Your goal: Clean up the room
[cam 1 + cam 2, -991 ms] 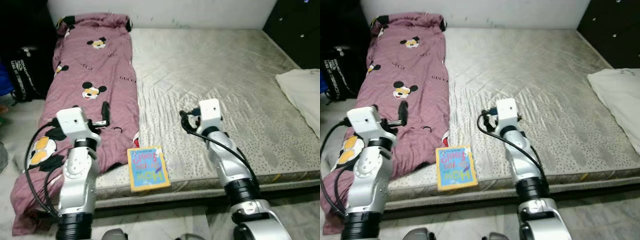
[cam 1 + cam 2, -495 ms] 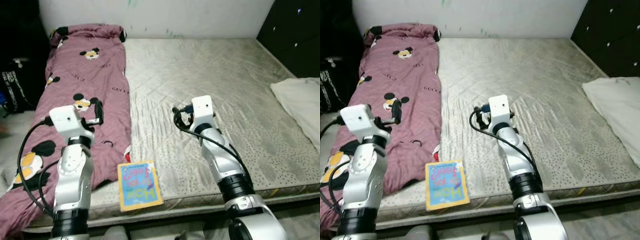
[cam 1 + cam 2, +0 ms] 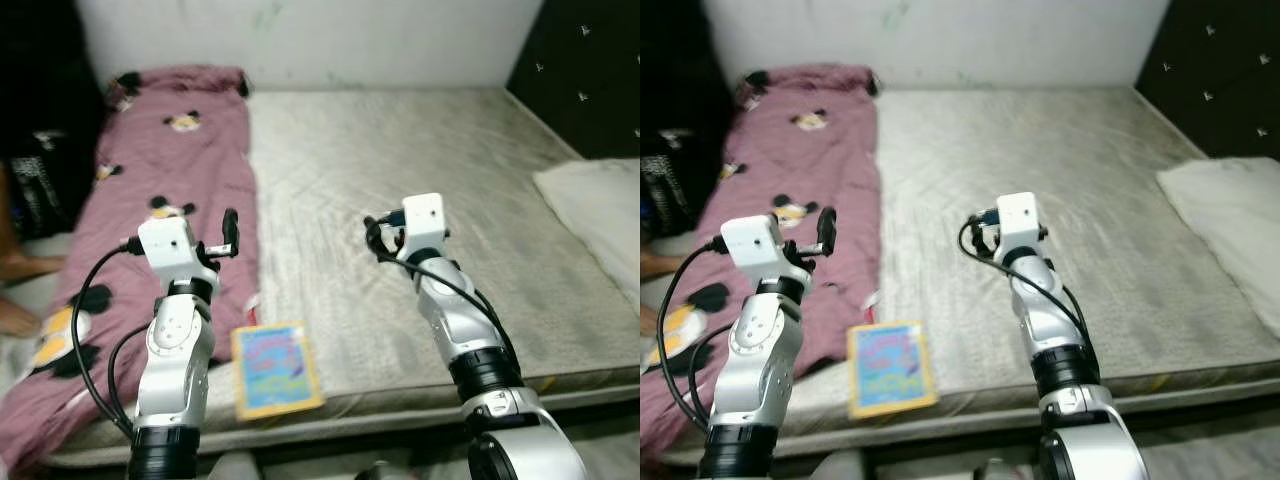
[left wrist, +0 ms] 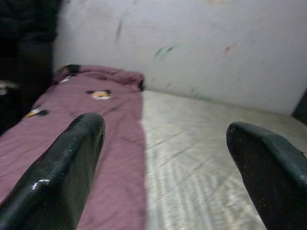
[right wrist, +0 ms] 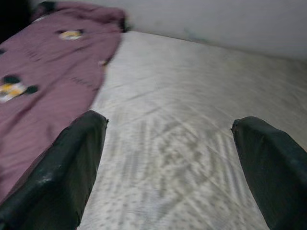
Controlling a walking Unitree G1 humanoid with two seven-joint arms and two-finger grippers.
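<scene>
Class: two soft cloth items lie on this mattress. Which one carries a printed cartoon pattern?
The long maroon blanket along the mattress's left side: it shows cartoon mouse faces. The white pillow at the right edge is plain.

Both arms raised forward; left gripper (image 4: 163,158), right gripper (image 5: 168,167) fingers spread.

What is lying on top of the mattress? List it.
On the mattress lie a maroon blanket along its left side, a colourful book at the near edge, and a white pillow at right. Anything beneath the blanket is hidden.
</scene>
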